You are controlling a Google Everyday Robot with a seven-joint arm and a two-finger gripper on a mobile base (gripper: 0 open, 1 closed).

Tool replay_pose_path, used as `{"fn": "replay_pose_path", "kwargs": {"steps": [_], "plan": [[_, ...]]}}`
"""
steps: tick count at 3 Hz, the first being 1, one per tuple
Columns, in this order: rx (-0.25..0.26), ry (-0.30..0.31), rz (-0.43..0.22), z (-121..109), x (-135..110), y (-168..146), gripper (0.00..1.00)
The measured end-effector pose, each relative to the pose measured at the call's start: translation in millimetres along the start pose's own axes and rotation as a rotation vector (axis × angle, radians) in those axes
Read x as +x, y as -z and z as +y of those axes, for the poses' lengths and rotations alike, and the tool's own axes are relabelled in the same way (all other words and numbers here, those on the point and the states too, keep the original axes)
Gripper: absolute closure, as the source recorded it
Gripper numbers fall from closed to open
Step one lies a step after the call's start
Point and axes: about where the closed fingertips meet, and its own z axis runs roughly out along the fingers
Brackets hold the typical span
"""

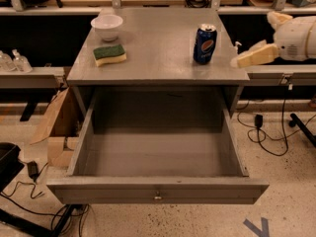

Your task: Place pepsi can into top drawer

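A dark-blue pepsi can (205, 44) stood upright on the right half of a grey cabinet's top (158, 33), near the right edge and set back from the front edge. Its silver top faced up and its round red, white and blue logo was turned toward the camera, with a faint reflection of the can on the surface below it.

The robot's gripper (251, 57), cream-coloured and reaching in from the right, hovered just beyond the cabinet's right edge at roughly the can's height, near the can but apart from it. It was wide open.

Below, the top drawer (98, 190) was pulled fully out with nothing in it, a small metal knob (158, 196) at the centre of its flat front panel.

On the left half of the cabinet's top sat a white bowl (107, 26), and just in front of it a green-and-yellow sponge (109, 55), both well apart from the can.
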Motion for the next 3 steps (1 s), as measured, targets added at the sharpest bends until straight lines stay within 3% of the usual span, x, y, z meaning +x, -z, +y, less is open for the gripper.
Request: {"fn": "replay_pose_path", "kwargs": {"steps": [1, 2, 3], "plan": [[-0.025, -0.105, -0.100, -18, -3, -59, 0.00], [-0.055, -0.169, -0.157, -24, -5, -100, 0.00], [-0.084, -0.256, -0.186, -23, 9, -150, 0.00]]}}
